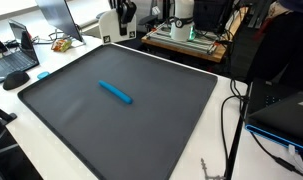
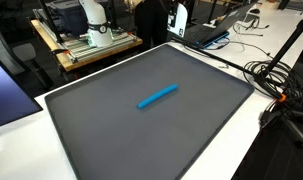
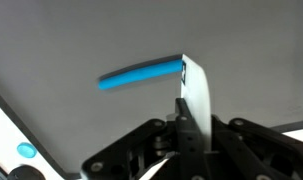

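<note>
A blue pen-like stick (image 1: 116, 92) lies on a large dark grey mat (image 1: 91, 125); both also show in the second exterior view, the stick (image 2: 158, 96) on the mat (image 2: 201, 135). In the wrist view the stick (image 3: 141, 75) lies on the mat beyond my gripper (image 3: 186, 108). The black fingers are together with a thin white flat strip (image 3: 196, 90) standing up between them, its tip reaching the stick's right end in the picture. The gripper itself is in frame at the top of both exterior views.
The mat sits on a white table (image 1: 206, 140). A laptop (image 1: 16, 60) and clutter are past one edge and cables (image 1: 231, 110) past another. A wooden cart with equipment (image 2: 91, 45), another laptop (image 2: 206, 35) and cables (image 2: 276, 75) lie beyond the mat.
</note>
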`<action>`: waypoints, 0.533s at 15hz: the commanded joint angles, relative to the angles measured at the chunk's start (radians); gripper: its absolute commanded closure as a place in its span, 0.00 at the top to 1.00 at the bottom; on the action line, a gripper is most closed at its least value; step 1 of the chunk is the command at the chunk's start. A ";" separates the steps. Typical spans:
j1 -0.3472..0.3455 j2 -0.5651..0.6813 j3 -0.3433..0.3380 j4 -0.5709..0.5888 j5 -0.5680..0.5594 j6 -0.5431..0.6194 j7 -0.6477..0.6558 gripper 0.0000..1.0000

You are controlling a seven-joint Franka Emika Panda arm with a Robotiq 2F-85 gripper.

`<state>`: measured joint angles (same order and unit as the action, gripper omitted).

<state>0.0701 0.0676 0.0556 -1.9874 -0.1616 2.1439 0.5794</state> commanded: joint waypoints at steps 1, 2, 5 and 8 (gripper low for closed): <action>0.004 0.037 -0.011 0.046 -0.018 -0.029 0.017 0.01; 0.004 0.041 -0.014 0.047 -0.014 -0.026 0.014 0.01; 0.008 0.055 -0.020 0.052 -0.024 -0.020 0.030 0.01; 0.006 0.059 -0.025 0.054 -0.011 -0.020 0.019 0.01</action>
<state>0.0702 0.1113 0.0401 -1.9608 -0.1617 2.1432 0.5827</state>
